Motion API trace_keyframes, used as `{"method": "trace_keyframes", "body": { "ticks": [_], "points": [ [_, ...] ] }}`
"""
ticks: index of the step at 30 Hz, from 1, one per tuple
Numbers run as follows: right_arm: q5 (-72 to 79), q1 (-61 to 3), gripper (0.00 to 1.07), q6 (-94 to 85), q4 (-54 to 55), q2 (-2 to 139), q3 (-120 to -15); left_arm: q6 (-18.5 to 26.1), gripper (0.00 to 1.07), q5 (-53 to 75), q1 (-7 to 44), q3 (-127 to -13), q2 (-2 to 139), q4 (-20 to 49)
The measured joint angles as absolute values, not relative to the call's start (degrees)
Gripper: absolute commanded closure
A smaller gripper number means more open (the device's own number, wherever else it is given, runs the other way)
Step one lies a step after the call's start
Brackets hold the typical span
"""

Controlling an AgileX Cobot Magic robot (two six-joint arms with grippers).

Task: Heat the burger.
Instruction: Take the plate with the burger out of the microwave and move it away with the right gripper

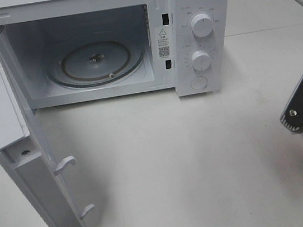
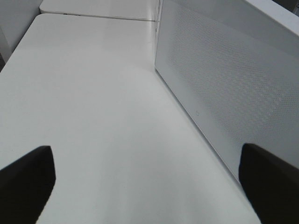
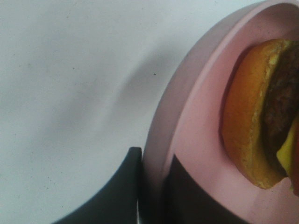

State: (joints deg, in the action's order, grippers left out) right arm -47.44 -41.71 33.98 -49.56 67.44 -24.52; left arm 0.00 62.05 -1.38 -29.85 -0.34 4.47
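Pink plate rim sits pinched in the right gripper's nearly closed jaws, the burger riding on it. Held level, it should travel toward the open microwave's glass turntable. The left gripper gapes wide, empty, beside the microwave door.

A burger, seen close in the right wrist view only, sits on a pink plate. Its golden-brown bun shows most, with a dark patty and a strip of yellow cheese at the frame's edge. The rest is cut off.
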Motion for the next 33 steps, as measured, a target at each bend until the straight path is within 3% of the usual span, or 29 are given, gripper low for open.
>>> {"method": "trace_keyframes", "body": {
  "ticks": [9,22,33],
  "points": [
    [-51.57,-41.71,1.07,51.91,-50.53,78.38,-28.76,0.0,0.07,62.05,-1.38,-29.85,-0.34,4.47],
    [-52.14,-41.6,1.06,62.85,-50.71,88.81,-31.57,0.0,0.07,62.05,-1.38,-29.85,-0.34,4.47],
    [-45.72,-34.21,1.03,66.23,-50.94,97.23,-31.63,0.0,0.07,62.05,-1.38,-29.85,-0.34,4.47]
  ]
}}
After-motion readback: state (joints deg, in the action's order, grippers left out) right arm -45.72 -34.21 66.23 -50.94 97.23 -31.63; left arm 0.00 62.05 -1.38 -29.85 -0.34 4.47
